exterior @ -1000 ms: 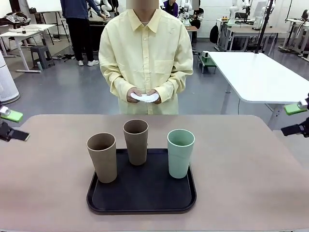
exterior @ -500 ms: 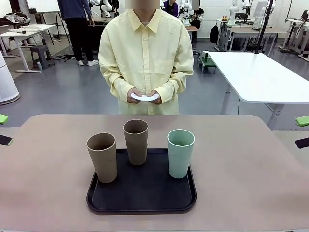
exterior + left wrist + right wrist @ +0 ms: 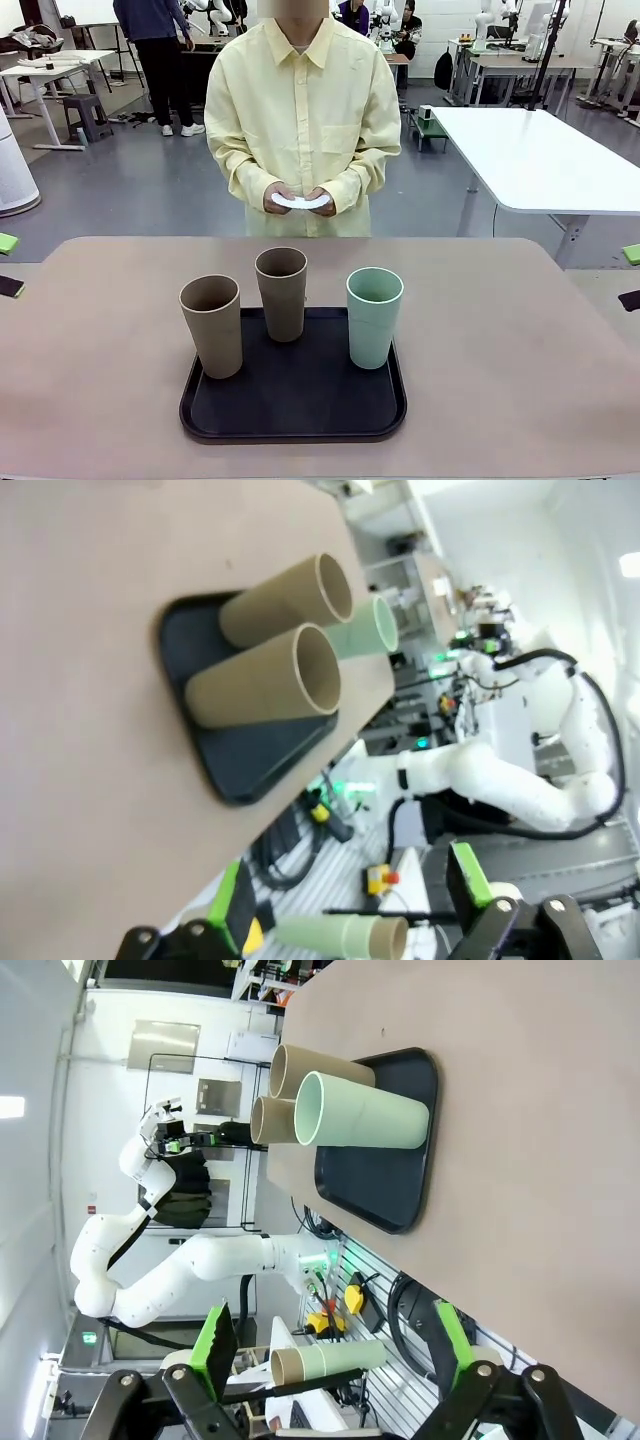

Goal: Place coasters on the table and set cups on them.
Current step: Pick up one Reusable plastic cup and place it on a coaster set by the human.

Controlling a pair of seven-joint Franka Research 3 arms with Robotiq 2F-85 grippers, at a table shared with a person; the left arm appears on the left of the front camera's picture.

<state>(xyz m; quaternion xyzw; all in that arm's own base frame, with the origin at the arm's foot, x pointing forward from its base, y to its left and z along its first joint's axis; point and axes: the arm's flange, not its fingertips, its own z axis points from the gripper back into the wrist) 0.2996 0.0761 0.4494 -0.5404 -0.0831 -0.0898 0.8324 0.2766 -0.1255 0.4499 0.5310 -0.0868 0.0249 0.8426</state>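
- Since a second ago both grippers have drawn back toward the left and right edges of the desk (image 3: 500, 380). The cups and the person's hands (image 3: 300, 196) have stayed where they were.
- The left gripper (image 3: 350, 895) stands wide open with nothing between its fingers. The right gripper (image 3: 332, 1345) is wide open and empty too.
- The coasters (image 3: 300, 202) are not on the desk yet. The person beyond the far edge holds them as a small white stack in both hands.
- The tan cup (image 3: 212, 325), the brown cup (image 3: 282, 293) and the green cup (image 3: 374, 316) all stand upright on a black tray (image 3: 300, 405) near the middle of the near edge. The tan one is toward the tray's left edge, the brown one at its back and the green one toward its right.
- The coasters look like thin paper, so they are probably very light and floppy, easy to crease, and awkward to pinch once they lie flat.
- The cups look stiff, light and empty, and their matte walls should not slip much.
- They are tall and narrow at the base, so a nudge up high could tip them.
- I would close on a cup across its wall at about mid-height, from the open side, so as not to bump its neighbours.
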